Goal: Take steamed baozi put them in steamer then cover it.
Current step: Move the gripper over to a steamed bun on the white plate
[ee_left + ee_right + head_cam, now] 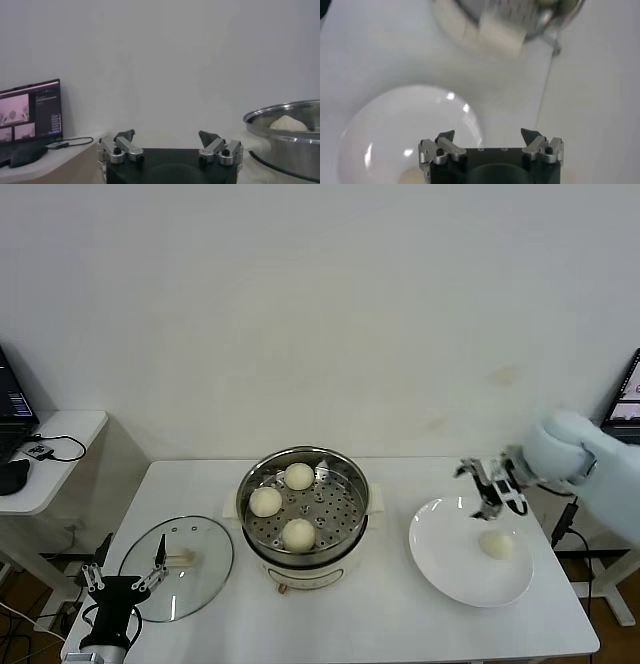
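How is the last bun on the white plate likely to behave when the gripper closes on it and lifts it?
The steamed baozi looks round and smooth, so it may roll on the flat plate if nudged. It probably dents under a hard squeeze. The open right gripper, hovering above, seems wide enough.

Cover (176,568) left of steamer (303,514)

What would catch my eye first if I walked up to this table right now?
Probably the shiny steamer at the table's centre, with three baozi on its perforated tray. To its right, the right gripper hovers open above a white plate holding one last bun. On the left lies the glass cover, with the left gripper open at its near edge.
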Tool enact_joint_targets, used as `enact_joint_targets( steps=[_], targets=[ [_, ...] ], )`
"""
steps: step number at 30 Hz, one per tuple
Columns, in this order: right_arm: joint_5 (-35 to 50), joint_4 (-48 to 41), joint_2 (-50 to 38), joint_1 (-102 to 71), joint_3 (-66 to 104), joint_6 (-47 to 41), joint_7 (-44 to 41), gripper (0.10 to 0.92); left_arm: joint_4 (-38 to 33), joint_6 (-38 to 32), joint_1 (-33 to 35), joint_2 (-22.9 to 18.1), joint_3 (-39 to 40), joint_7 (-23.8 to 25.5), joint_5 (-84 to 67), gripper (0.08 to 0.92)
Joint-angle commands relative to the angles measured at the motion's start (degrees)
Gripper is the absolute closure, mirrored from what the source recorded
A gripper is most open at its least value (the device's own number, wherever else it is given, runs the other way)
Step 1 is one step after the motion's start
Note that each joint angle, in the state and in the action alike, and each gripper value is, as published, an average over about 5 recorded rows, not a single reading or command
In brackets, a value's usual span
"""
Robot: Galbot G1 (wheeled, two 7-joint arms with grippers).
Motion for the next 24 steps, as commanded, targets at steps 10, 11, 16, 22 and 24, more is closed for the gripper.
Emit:
enact_joint_targets(
  steps=[10, 11, 16, 22, 24],
  targets=[
    [-9.2, -11.0, 0.0, -26.9, 20.6, 0.2, 1.1, 0.203, 0.0, 0.1, 0.6, 0.1, -0.3, 0.1, 0.2, 0.177],
    [-9.3, -11.5, 0.4, -27.0, 20.6, 0.2, 1.4, 0.202, 0.0, 0.1, 0.6, 0.0, -0.3, 0.1, 0.2, 0.177],
    [-9.6, -13.8, 2.3, -26.9, 20.6, 0.3, 2.0, 0.203, 0.1, 0.1, 0.4, 0.0, -0.2, 0.1, 0.2, 0.177],
    [-10.2, -15.8, 3.9, -26.6, 20.2, 0.4, 2.3, 0.213, 0.1, 0.2, 0.4, 0.1, -0.3, 0.1, 0.2, 0.177],
    [-10.3, -16.7, 4.6, -26.5, 20.0, 0.7, 2.7, 0.229, 0.1, 0.2, 0.4, 0.1, -0.3, 0.1, 0.2, 0.177]
  ],
)
